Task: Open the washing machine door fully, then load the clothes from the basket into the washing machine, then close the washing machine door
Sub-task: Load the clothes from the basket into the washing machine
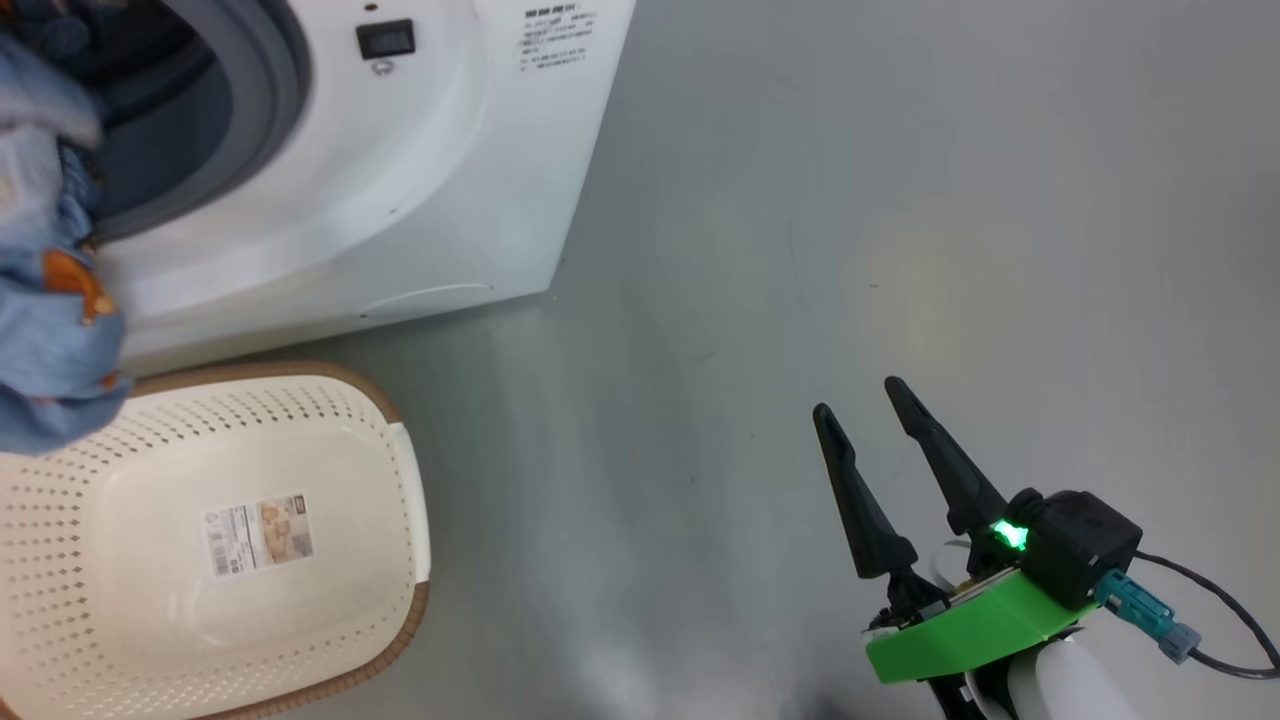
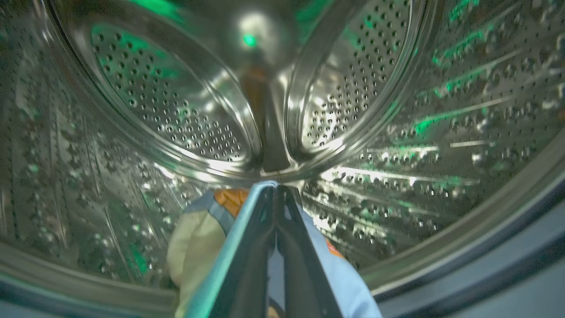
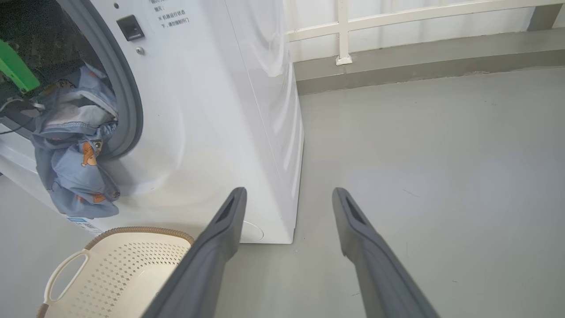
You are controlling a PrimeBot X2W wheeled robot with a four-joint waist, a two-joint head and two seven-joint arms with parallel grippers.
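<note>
The left hand (image 2: 277, 187) sits inside the perforated steel drum (image 2: 176, 115) of the big white boxy washing machine (image 1: 420, 200). Its two dark fingers are pressed together on the clothes (image 2: 344, 282), a bundle of light blue fabric with orange-brown prints and a cream-white piece (image 2: 194, 247). The fabric wraps the fingers, so the exact point of grip is hidden.

In the right wrist view the bundle hangs over the grey-blue rubber gasket (image 3: 130, 101) at the drum mouth and dangles down the machine's front. The head view cuts it off at the left edge.

The small cream-white perforated plastic basket (image 1: 60, 520) with a brown woven-look rim stands on the grey floor (image 1: 800, 200) just near of the machine, cut off at the left and bottom. A paper label (image 1: 258, 535) shows on its inside bottom, its print too small to read.

Black printed lines (image 1: 555, 40) on the machine's front are also illegible. A blue sticker (image 3: 86, 224) low on the front is partly hidden by the hanging fabric.

The right hand (image 1: 857, 395) hovers over bare floor to the right, well apart from the machine, its fingers spread wide and holding nothing.
</note>
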